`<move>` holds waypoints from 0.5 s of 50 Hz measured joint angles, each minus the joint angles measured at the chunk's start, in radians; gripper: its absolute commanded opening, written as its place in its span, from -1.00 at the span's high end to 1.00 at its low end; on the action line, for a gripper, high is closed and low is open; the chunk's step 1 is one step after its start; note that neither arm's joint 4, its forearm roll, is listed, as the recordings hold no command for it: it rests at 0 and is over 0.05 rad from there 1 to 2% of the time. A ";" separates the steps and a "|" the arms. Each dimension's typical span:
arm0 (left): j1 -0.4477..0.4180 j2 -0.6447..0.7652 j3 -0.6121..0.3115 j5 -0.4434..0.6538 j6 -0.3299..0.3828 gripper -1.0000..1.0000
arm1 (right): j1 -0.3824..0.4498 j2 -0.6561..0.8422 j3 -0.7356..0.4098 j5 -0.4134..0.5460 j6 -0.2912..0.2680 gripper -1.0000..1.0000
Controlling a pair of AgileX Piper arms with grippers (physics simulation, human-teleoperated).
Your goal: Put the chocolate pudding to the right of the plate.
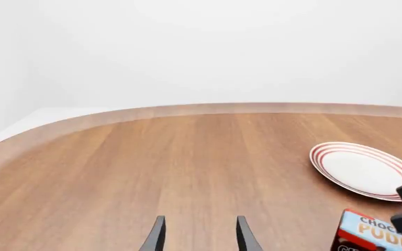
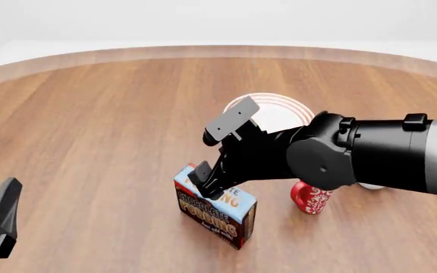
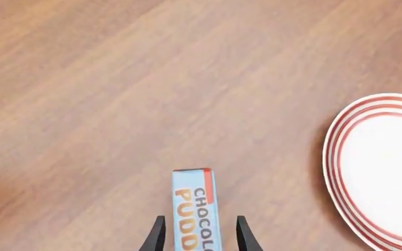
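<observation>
Grasping stage: right hand set over the chocolate pudding, one finger on each side of the carton's narrow top; whether the fingers press the carton or stand just off it cannot be told.
Chocolate pudding, place: upright on the table, on the near-left side of the plate, apart from it.
Plate: red-ringed, partly hidden behind the right arm in the front view.
Left hand: fingers spread, gripping nothing, held off to the left, well apart from the carton.
Other items: red patterned mug just right of the carton, under the right arm.
Next move, judged: firm the grip, lift clear, carry the carton past the mug to bare table right of the plate.
</observation>
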 measured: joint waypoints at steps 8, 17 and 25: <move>0.000 0.000 0.000 0.000 0.000 -1.00 | 0.004 0.010 0.008 -0.012 0.010 -1.00; 0.000 0.000 0.000 0.000 0.000 -1.00 | 0.009 0.023 0.017 -0.026 0.022 -1.00; 0.000 0.000 0.000 0.000 0.000 -1.00 | 0.013 0.035 0.019 -0.035 0.030 -1.00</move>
